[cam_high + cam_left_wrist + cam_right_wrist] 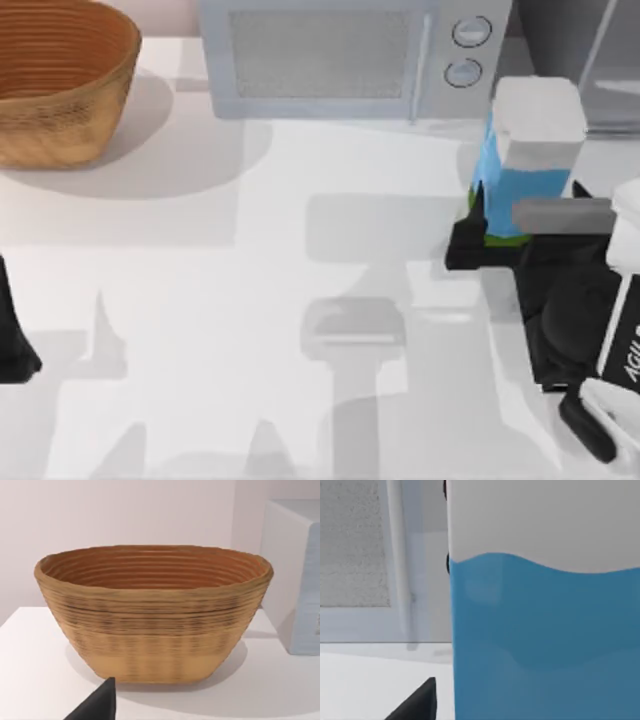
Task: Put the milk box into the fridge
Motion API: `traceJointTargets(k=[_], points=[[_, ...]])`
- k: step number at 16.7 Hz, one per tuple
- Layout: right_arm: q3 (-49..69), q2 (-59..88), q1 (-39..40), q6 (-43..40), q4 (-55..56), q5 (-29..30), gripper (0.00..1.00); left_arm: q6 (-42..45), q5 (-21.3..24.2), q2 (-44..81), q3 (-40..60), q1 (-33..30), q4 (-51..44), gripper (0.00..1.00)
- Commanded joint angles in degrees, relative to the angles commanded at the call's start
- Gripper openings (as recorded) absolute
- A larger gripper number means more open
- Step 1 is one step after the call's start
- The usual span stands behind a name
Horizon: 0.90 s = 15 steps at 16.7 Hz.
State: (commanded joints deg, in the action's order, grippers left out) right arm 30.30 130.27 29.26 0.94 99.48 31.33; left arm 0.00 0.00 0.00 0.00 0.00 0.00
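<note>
The milk box (530, 150), light blue with a white top and a green band at its base, stands upright at the right of the table, in front of the fridge (590, 50). The fridge is a dark grey cabinet with a glassy door panel in the back right corner. My right gripper (505, 232) is open around the lower part of the carton. In the right wrist view the milk box (545, 630) is very close, and one black fingertip (422, 700) stands just beside it with a small gap. My left gripper (12, 340) is parked, open, at the table's left edge.
A light grey microwave (340, 55) with a mesh window and two knobs stands at the back centre, just left of the milk box. A woven basket (60, 80) sits at the back left, in front of my left wrist camera (155, 615).
</note>
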Motion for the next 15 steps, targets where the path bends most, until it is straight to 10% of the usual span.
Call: traceJointTargets(k=[15], points=[[10.49, 1.82, -4.50, -0.06, -8.58, -4.48, 1.00, 0.00, 0.00, 0.00, 0.00, 0.00, 0.00, 1.00]])
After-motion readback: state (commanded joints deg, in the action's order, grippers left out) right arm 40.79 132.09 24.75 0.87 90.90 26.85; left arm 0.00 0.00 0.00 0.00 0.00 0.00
